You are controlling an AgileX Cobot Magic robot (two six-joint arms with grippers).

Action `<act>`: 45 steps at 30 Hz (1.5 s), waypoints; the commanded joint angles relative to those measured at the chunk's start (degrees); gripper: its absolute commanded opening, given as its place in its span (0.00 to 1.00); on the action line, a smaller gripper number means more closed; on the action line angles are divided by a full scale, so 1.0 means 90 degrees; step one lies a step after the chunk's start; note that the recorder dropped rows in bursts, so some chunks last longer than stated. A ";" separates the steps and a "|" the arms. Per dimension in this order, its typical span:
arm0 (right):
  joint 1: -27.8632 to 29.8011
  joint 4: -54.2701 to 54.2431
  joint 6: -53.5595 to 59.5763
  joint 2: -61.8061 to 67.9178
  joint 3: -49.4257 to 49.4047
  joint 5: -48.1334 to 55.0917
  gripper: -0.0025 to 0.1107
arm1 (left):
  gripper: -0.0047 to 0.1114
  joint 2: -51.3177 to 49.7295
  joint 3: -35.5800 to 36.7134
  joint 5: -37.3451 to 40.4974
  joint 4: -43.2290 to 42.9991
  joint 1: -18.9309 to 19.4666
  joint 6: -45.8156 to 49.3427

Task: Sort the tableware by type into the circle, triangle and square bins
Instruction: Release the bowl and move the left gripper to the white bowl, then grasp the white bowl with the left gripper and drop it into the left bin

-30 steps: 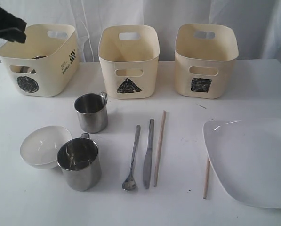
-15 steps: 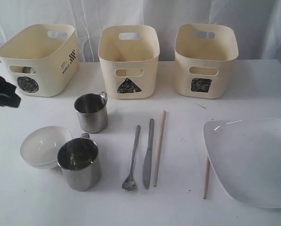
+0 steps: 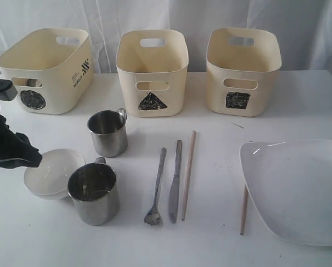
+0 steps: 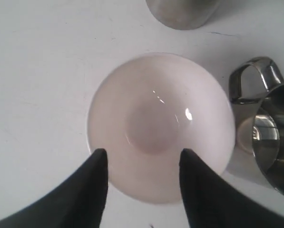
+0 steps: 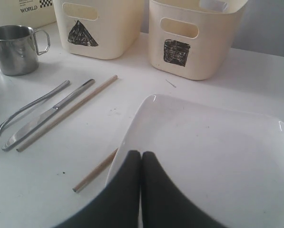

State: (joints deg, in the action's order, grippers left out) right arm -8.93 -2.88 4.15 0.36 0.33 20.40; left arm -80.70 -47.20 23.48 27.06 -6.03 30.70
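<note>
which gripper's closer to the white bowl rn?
Left. The left gripper hangs right over the white bowl, jaws open; the right gripper is far off at the plate edge, jaws shut.

Wide cream plastic tub, front wall: a solid black painted circle, below the cut-out handle.
Wide tub, side wall: black print; the word "WORLD" can be read in the right wrist view, beside a small black-and-white checkered patch. The other small lettering is too small to read.
Middle cream plastic tub, front wall: a black painted triangle.
Right-hand cream plastic tub, front wall: a black painted square.
Other things on the table: no writing can be seen.
</note>
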 commanded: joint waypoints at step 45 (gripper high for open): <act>0.0050 -0.0016 0.0013 -0.0040 -0.0036 -0.0038 0.02 | 0.04 -0.3529 -0.5681 -0.2134 -0.0445 0.0859 -0.0027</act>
State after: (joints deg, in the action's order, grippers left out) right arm -8.93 -2.88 4.15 0.36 0.33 20.40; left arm -107.84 -93.68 3.87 22.83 1.49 30.44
